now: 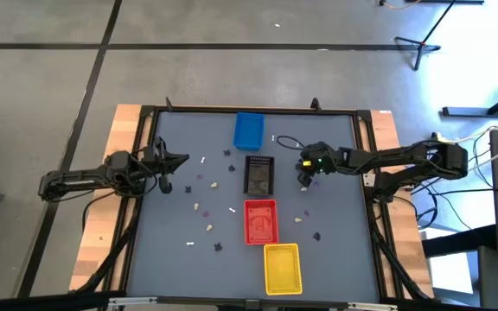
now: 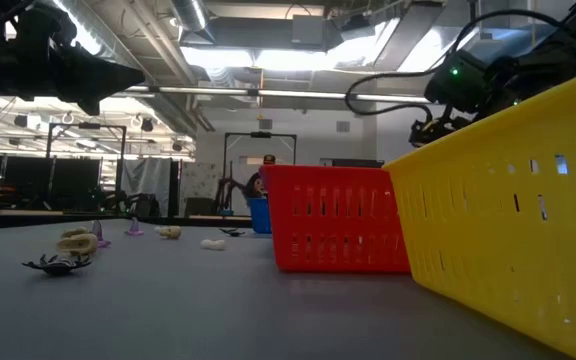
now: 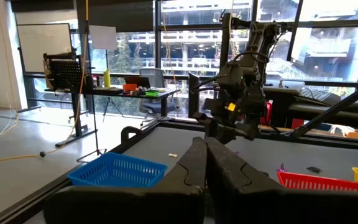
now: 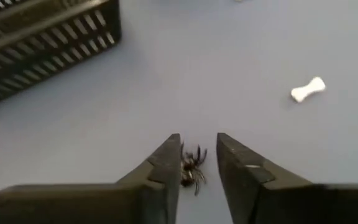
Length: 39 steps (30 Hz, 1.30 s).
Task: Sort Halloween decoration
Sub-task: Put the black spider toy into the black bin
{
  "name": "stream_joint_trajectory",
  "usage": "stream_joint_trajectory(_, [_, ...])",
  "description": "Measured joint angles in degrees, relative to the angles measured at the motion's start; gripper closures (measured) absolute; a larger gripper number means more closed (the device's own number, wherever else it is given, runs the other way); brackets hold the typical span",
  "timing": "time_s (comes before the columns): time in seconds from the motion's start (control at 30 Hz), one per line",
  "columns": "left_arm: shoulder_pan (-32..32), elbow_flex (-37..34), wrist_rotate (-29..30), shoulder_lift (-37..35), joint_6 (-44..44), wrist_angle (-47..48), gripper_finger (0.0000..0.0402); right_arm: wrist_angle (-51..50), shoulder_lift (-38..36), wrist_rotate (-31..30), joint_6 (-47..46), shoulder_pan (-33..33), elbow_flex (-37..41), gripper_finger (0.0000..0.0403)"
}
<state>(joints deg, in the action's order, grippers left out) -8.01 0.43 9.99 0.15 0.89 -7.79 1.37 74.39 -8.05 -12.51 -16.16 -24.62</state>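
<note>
Small Halloween pieces are scattered over the grey table: cream and white ones (image 1: 204,208), dark ones (image 1: 217,247), and a white bone (image 4: 307,89). My right gripper (image 1: 304,178) (image 4: 194,155) is open, low over the table to the right of the black tray (image 1: 258,174). Its fingers stand on either side of a black spider (image 4: 193,169) that lies on the table. My left gripper (image 1: 168,164) (image 3: 206,148) is shut and empty, held above the table's left part. My right gripper comes from above with a finger on each side of the black spider (image 4: 194,167). The spider lies flat on the table, close against one finger (image 4: 166,163). I cannot tell whether that finger touches it.
Four trays stand in a line down the table's middle: blue (image 1: 249,131) farthest, then black, red (image 1: 261,221) and yellow (image 1: 283,268) nearest. In the low view a dark spider (image 2: 58,265) and cream pieces (image 2: 76,243) lie left of the red tray (image 2: 338,232).
</note>
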Motion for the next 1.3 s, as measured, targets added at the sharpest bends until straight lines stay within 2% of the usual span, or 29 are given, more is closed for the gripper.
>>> stream_joint_trajectory(0.27, [0.00,0.00,-0.01,0.01,0.00,0.01,0.0401,-2.13,1.79,2.08,-0.80,0.01,-0.02,0.0206])
stream_joint_trajectory(0.5, [0.00,0.02,-0.01,0.00,0.00,0.00,0.0401,-1.16,5.69,2.03,-0.55,0.01,-0.15,0.0185])
stream_joint_trajectory(0.73, [0.00,0.00,0.01,0.00,0.00,0.00,0.0401,-0.62,7.43,1.70,-0.55,0.01,-0.26,0.0209])
stream_joint_trajectory(1.1, [0.00,0.01,0.00,0.00,0.00,-0.01,0.0401,-0.55,7.52,1.73,-0.53,0.04,-0.24,0.0295])
stream_joint_trajectory(1.3, [0.00,0.00,0.01,0.00,0.00,0.00,0.0401,-0.71,7.56,1.70,-0.51,0.04,-0.22,0.0309])
